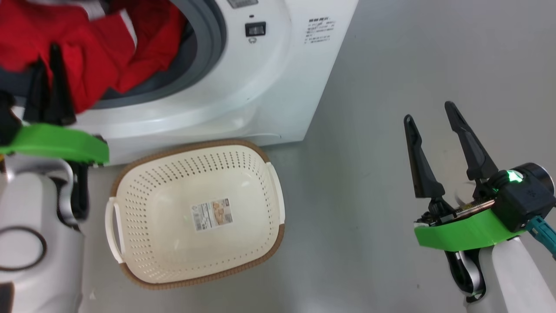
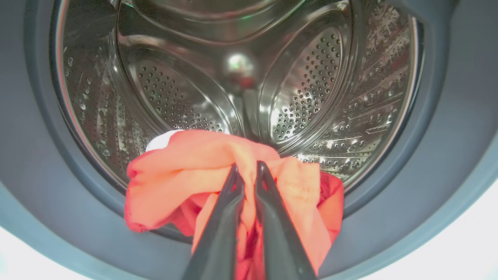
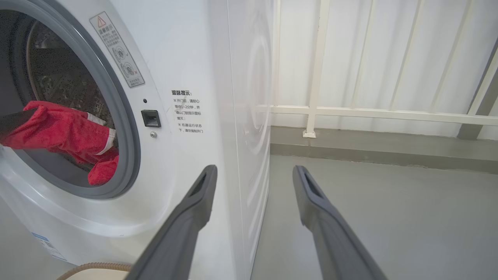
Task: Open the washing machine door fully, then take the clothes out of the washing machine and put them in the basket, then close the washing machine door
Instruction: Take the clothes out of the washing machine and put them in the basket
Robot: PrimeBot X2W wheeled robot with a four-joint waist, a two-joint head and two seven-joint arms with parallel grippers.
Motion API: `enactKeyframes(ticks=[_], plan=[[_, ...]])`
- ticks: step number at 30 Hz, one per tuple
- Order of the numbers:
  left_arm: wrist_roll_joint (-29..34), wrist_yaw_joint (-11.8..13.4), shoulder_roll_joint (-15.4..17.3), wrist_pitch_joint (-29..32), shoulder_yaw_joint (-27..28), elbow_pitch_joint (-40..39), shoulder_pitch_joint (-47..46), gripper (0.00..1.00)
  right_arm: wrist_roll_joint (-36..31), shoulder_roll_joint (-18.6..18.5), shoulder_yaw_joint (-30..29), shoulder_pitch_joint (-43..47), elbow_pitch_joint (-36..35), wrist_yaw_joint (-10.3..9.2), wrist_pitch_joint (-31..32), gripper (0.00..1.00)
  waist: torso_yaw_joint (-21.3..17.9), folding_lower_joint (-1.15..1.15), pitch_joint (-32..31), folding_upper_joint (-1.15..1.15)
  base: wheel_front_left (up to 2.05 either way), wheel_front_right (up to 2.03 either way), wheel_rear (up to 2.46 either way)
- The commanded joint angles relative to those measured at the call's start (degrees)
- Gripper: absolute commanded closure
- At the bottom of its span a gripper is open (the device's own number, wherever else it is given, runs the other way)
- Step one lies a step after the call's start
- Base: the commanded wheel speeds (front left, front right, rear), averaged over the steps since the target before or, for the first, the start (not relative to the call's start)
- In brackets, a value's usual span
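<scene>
Grey floor (image 1: 391, 65), white washing machine (image 1: 260, 78) with its mouth open, and me holding laundry with the left arm.

My left gripper (image 2: 248, 166) is pinched tight on a bunch of the clothes (image 2: 175, 171) right at the lip of the grey rubber ring (image 2: 447, 136). Red fabric drapes around and below the fingertips, with a white cloth bit (image 2: 161, 140) peeking out behind. My right gripper (image 1: 428, 111) hangs well off to the side over bare floor, fingers spread wide. The basket (image 1: 195, 145) sits on the floor just in front of the washer, below the opening.
</scene>
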Motion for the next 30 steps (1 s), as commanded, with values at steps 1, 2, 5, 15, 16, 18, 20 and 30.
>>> enactKeyframes(ticks=[1, 2, 5, 15, 16, 18, 20, 30], plan=[[0.97, -0.32, 2.08, -0.51, 1.76, -2.76, 2.08, 1.00, 0.73, -0.10, 1.34, 1.42, -1.01, 0.35, -0.35, 0.00, 0.34, 0.00, -2.36, 0.00, 0.00, 0.00, 0.00], [1.12, -0.44, 1.89, -0.51, 1.82, -3.62, 3.05, 1.00, 0.85, -0.10, 1.35, 1.59, -0.94, 0.35, -0.35, 0.00, 0.39, 0.00, -2.87, 0.00, 0.00, 0.00, 0.00], [1.69, -0.50, 1.33, -0.51, 2.02, -6.27, 5.87, 1.00, 1.17, -0.10, 1.32, 2.13, -0.84, 0.35, -0.35, 0.00, 0.58, 0.00, -4.30, 0.00, 0.00, 0.00, 0.00], [3.13, -0.23, -0.51, -0.51, 3.13, -17.32, 16.45, 1.00, 1.88, -0.10, 1.26, 3.69, -0.75, 0.35, -0.35, 0.00, 0.71, 0.00, -7.97, 0.00, 0.00, 0.00, 0.00], [3.22, -0.19, -0.78, -0.51, 3.19, -18.48, 17.45, 1.00, 1.89, -0.10, 1.21, 3.81, -0.72, 0.35, -0.35, 0.00, 0.67, 0.00, -8.26, 0.00, 0.00, 0.00, 0.00], [3.54, 0.03, -1.26, -0.51, 3.13, -20.42, 19.55, 1.00, 1.91, -0.10, 1.14, 4.11, -0.55, 0.35, -0.35, 0.00, 0.59, 0.00, -9.00, 0.00, 0.00, 0.00, 0.00], [3.75, 0.32, -1.83, -0.51, 2.92, -22.22, 21.43, 1.00, 1.96, -0.10, 1.10, 4.45, -0.39, 0.35, -0.35, 0.00, 0.56, 0.00, -9.68, 0.00, 0.00, 0.00, 0.00], [2.56, 1.43, -4.51, 3.13, 0.66, -26.49, 28.80, 1.00, 2.38, -0.10, 1.02, 5.25, -0.69, 0.35, -0.35, 0.00, 0.40, 0.00, -11.13, 0.00, 0.00, 0.00, 0.00]])
